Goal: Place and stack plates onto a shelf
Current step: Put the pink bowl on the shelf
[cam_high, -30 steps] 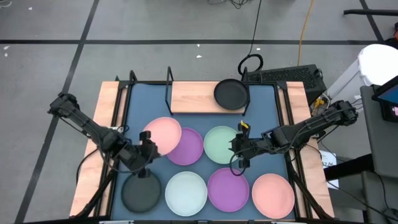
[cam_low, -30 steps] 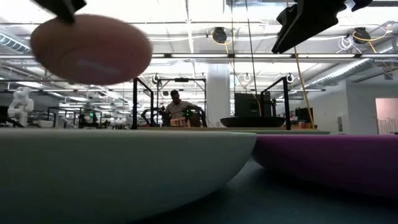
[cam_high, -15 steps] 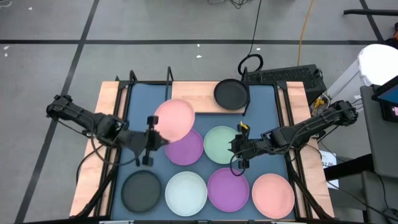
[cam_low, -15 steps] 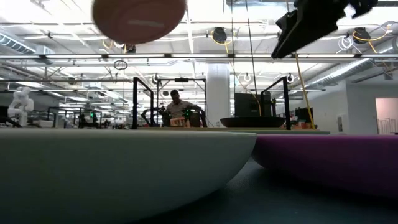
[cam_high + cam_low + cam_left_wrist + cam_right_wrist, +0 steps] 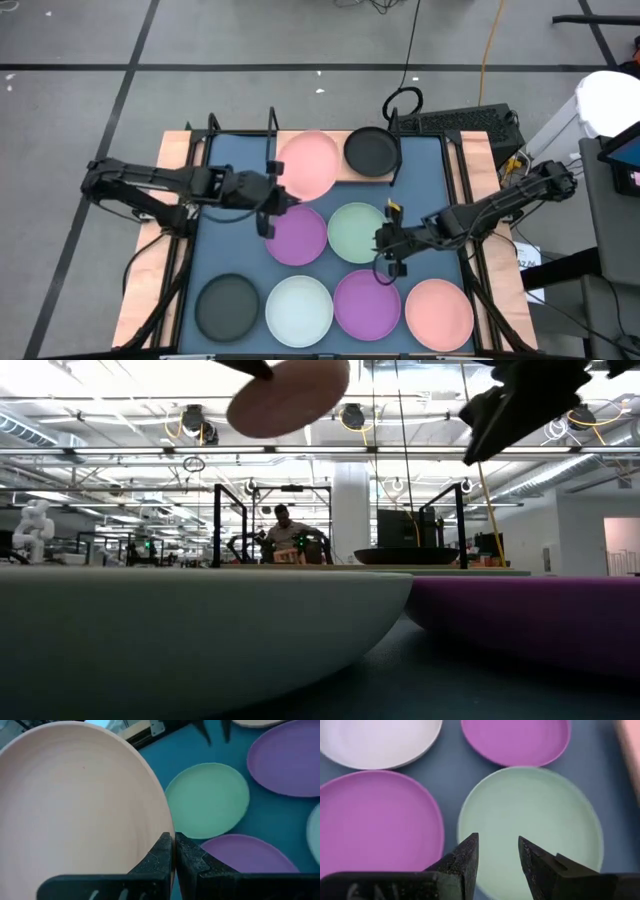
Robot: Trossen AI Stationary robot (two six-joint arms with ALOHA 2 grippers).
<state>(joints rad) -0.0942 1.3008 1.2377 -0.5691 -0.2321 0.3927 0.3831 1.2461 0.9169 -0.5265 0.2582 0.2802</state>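
**A:** What do you have in your left gripper (image 5: 272,196)?

**B:** You have it clamped on the rim of a pink plate (image 5: 308,164), which is lifted off the table (image 5: 215,250) and hangs over the shelf (image 5: 290,148) at the table's far edge. In the left wrist view your fingers (image 5: 162,851) pinch that rim tight.

**A:** And what sits on the shelf itself?

**B:** You see one black plate (image 5: 372,151) resting on its right end, just beside the lifted pink one.

**A:** Where is your right gripper (image 5: 390,245)?

**B:** You hold it above the near rim of the pale green plate (image 5: 358,232), jaws apart and gripping nothing.

**A:** The other plates?

**B:** You have a purple plate (image 5: 298,236) beside the green one mid-table. Along the near edge, from the left corner, lie a second black plate (image 5: 226,307), the white plate (image 5: 299,310), a second purple plate (image 5: 367,301) and a second pink plate (image 5: 438,312)
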